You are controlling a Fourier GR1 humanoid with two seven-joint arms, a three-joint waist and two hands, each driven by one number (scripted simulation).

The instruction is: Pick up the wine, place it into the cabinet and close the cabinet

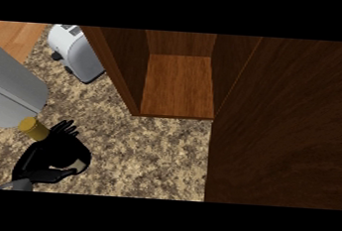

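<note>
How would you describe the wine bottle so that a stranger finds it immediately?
Start at the open dark wooden cabinet, then go down-left across the speckled stone counter. There a black left hand is open beside the dark wine bottle. Only its round tan cork top shows clearly.

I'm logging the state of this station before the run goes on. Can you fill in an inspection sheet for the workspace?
Surface: speckled stone counter, bare in the middle.
Job's things: wine bottle, only its yellowish top showing; cabinet open, bare wooden shelf inside; cabinet door swung out at right.
Clutter: white toaster at the back left.
Hands: left hand open beside the wine bottle; right hand not in view.
Cables: nothing seen.
Surroundings: grey panel at left.
</note>
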